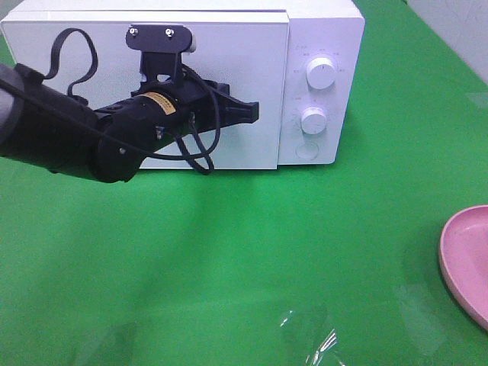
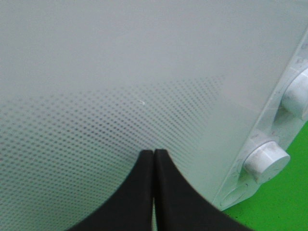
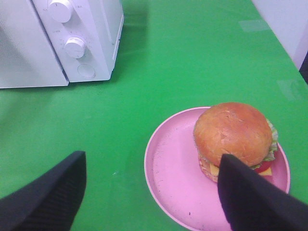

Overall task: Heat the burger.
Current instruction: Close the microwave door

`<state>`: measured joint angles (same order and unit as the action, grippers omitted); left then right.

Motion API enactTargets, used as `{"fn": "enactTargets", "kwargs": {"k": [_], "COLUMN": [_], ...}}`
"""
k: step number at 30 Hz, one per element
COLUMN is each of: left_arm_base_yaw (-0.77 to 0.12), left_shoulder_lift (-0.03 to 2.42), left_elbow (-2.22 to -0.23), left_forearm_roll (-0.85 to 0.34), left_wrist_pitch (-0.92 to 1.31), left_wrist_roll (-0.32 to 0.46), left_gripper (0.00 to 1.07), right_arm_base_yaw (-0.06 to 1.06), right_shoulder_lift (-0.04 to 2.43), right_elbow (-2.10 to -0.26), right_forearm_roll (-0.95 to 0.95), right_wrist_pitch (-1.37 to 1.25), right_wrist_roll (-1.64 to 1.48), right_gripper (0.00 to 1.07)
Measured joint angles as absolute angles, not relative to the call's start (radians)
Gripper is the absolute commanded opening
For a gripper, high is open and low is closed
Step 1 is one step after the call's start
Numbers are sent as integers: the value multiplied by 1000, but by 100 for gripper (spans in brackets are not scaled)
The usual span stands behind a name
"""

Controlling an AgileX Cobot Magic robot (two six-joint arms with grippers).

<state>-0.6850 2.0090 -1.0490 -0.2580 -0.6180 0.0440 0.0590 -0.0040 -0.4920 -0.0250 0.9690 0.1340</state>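
The burger [image 3: 233,134], with a brown bun, green lettuce and a yellow cheese edge, sits on a pink plate [image 3: 175,183] and shows only in the right wrist view. My right gripper [image 3: 151,159] is open and hovers over the plate's near side, one finger [image 3: 250,197] beside the burger without holding it. The white microwave [image 1: 320,46] stands at the back with its door [image 1: 229,53] closed. My left gripper [image 1: 252,113] is shut and empty, its tips [image 2: 153,153] close to the door's dotted window [image 2: 120,120].
The microwave's two knobs [image 1: 321,72] [image 1: 313,119] and round button [image 1: 306,150] are on its right panel. The pink plate's edge [image 1: 465,259] shows at the right border of the green table [image 1: 267,252]. The right arm is out of the high view.
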Motion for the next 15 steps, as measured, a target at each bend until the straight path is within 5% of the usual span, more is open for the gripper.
{"fn": "enactTargets", "kwargs": {"k": [15], "left_arm_base_yaw": [-700], "left_shoulder_lift": [2020], "left_elbow": [-1137], "left_forearm_roll": [-333], "left_wrist_pitch": [-462], "left_wrist_roll": [151], "left_gripper": [2], "right_arm_base_yaw": [59], "right_shoulder_lift": [-4], "right_elbow": [-492], "right_forearm_roll": [-25], "right_wrist_pitch": [969], "right_wrist_roll": [134], "right_gripper": [73]}}
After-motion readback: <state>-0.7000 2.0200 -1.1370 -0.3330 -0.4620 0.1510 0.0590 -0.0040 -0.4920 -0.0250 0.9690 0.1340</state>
